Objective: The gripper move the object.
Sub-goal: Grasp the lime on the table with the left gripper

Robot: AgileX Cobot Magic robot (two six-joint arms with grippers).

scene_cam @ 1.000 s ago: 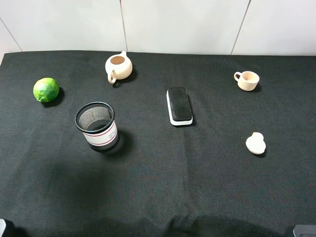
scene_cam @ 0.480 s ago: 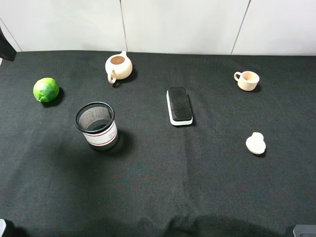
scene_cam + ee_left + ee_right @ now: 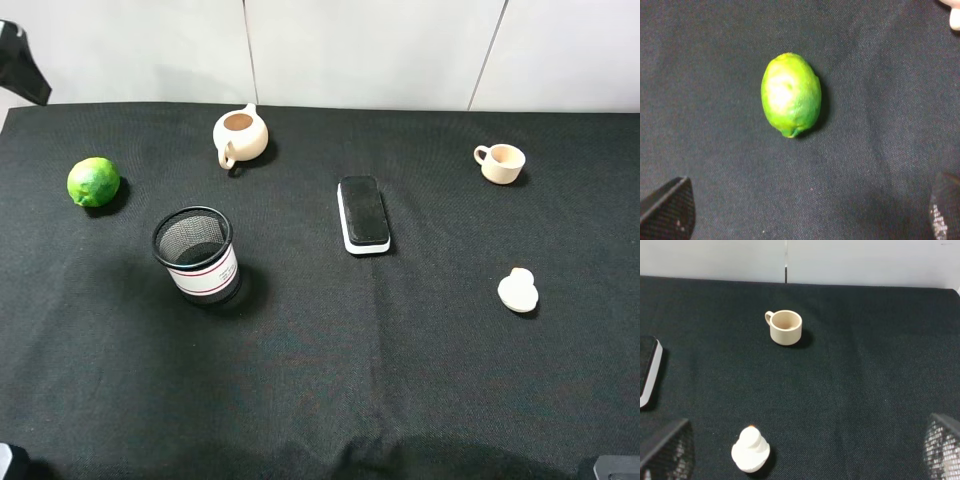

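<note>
Green sighted below: approach step, with left gripper [image 3: 805,207] spread wide and empty above the lime [image 3: 791,95]; next, lower and close around it.

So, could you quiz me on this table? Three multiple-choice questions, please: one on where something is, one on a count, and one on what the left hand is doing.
1. In the high view, the lime lies: A far left; B dead centre; C far right.
2. Things on the black cloth: A three; B six; C ten.
3. The left hand is: A shut on the lime; B open, clear of the lime; C shut on nothing.

Answers:
1 A, it sits near the cloth's left edge.
2 B, there are the lime, teapot, mesh pot, eraser, cup and small white piece.
3 B, its jaws stand wide apart, the lime untouched.
</note>
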